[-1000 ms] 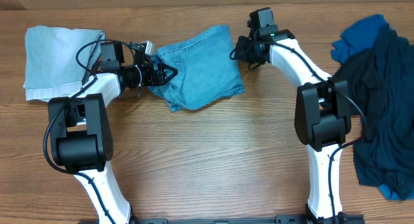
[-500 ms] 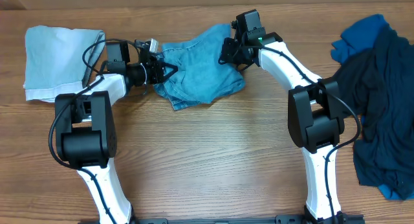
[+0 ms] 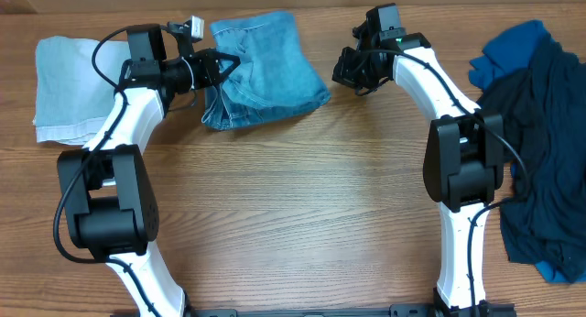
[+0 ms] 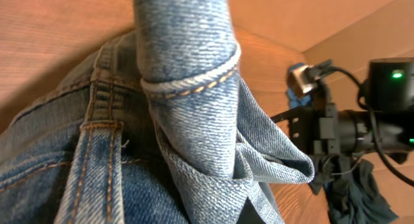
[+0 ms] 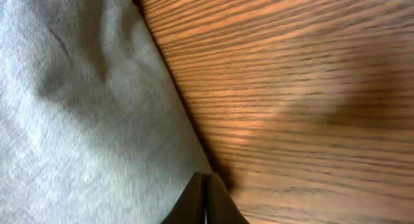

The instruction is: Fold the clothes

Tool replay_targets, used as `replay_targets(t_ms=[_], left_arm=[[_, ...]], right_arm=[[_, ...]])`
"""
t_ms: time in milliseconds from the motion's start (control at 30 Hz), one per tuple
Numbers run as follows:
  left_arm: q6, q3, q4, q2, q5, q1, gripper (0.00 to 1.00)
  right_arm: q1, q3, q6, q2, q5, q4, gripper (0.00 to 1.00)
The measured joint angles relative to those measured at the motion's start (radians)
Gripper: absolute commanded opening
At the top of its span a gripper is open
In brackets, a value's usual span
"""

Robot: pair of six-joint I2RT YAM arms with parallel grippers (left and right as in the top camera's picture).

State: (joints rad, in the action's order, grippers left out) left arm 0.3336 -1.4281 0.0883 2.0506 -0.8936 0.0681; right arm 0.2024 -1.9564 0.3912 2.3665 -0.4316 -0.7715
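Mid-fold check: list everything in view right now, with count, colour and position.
jeans: one, light-blue denim, folded, top centre of the table.
paler denim piece: one, pale blue, folded flat, far left.
royal-blue garment: one, on the upper end of the pile at the right edge.
dark garments: navy and black, heaped at the right edge; count unclear.
table: one, brown wood grain.
left hand: one, black, at the jeans' left edge, apparently shut on the denim.
right hand: one, black, fingers shut, just right of the jeans by their edge.
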Motion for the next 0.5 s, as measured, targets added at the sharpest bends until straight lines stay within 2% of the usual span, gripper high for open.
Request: replay_targets(t_ms=[33, 67, 133, 333, 500], left_arm=[[-0.02, -0.008, 0.066, -0.018, 0.04, 0.002, 0.61], [-0.031, -0.01, 0.1, -0.018, 0.063, 0.002, 1.0], [-0.052, -0.011, 0.171, -0.018, 0.124, 0.002, 1.0], [-0.064, -0.013, 0.218, -0.038, 0.21, 0.006, 1.0], [-0.09, -0.033, 0.493, -0.199, 0.495, 0.006, 1.0]], right_arm=[[0.008, 0.0, 0.0, 0.0, -0.006, 0.0, 0.04], [0.008, 0.0, 0.001, 0.0, -0.008, 0.0, 0.04], [0.01, 0.0, 0.0, 0.0, -0.01, 0.0, 0.04], [0.01, 0.0, -0.014, 0.0, -0.01, -0.006, 0.04], [0.01, 0.0, -0.029, 0.0, -0.01, -0.003, 0.04]])
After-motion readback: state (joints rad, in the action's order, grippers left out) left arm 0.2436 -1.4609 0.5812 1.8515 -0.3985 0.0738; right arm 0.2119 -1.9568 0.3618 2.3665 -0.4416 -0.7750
